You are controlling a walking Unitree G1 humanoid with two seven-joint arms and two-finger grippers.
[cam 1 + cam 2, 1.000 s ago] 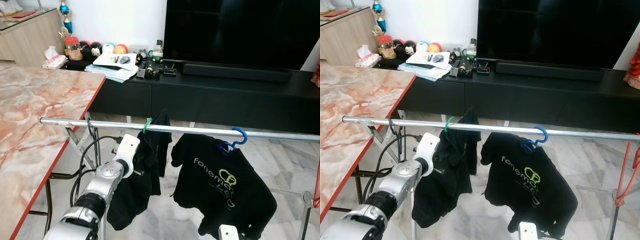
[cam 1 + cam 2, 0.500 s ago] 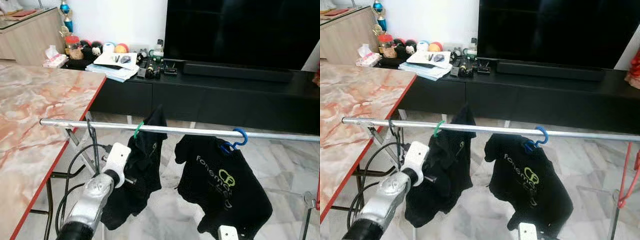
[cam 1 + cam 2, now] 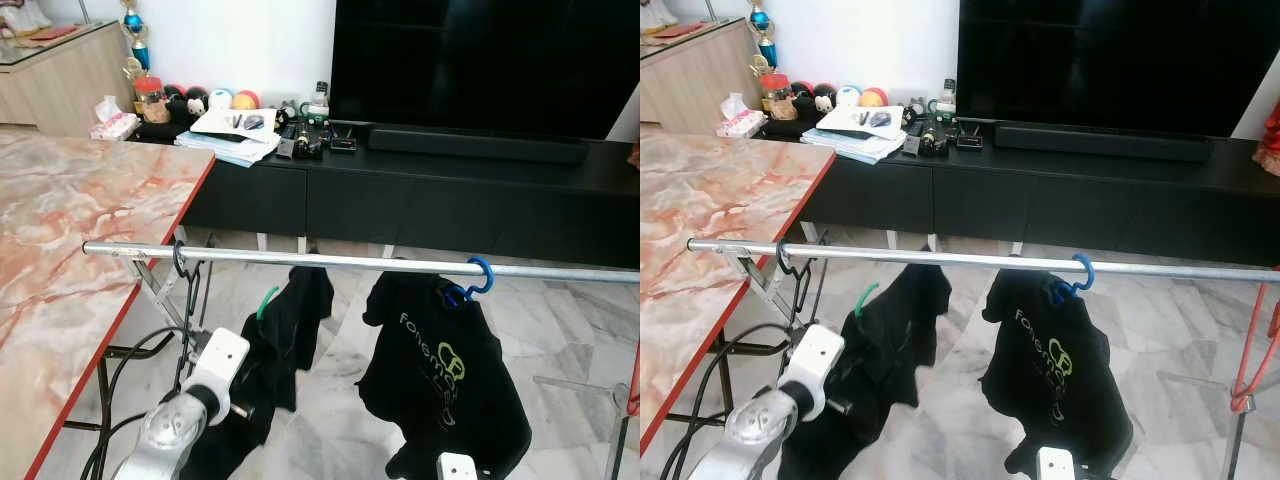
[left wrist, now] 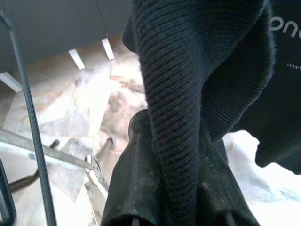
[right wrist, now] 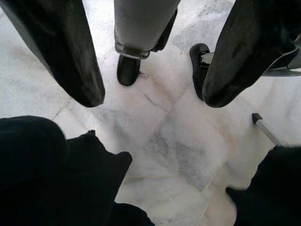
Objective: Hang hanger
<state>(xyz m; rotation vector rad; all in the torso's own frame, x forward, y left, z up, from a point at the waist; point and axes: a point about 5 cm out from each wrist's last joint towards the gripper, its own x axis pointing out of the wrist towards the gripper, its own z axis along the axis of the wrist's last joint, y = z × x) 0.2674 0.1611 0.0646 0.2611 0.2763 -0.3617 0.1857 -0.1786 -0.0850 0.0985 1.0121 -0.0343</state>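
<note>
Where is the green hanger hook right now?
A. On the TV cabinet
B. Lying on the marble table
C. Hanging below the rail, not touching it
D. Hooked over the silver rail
C: the green hanger hook sits below the silver rail with a gap between them, sticking up from the black garment that the left gripper holds.

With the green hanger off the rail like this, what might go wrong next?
The green hanger hangs below the rail, its black garment pinched in the left tool; the fabric may slip free. Raising it could snag the black hook or bump the printed shirt.
</note>
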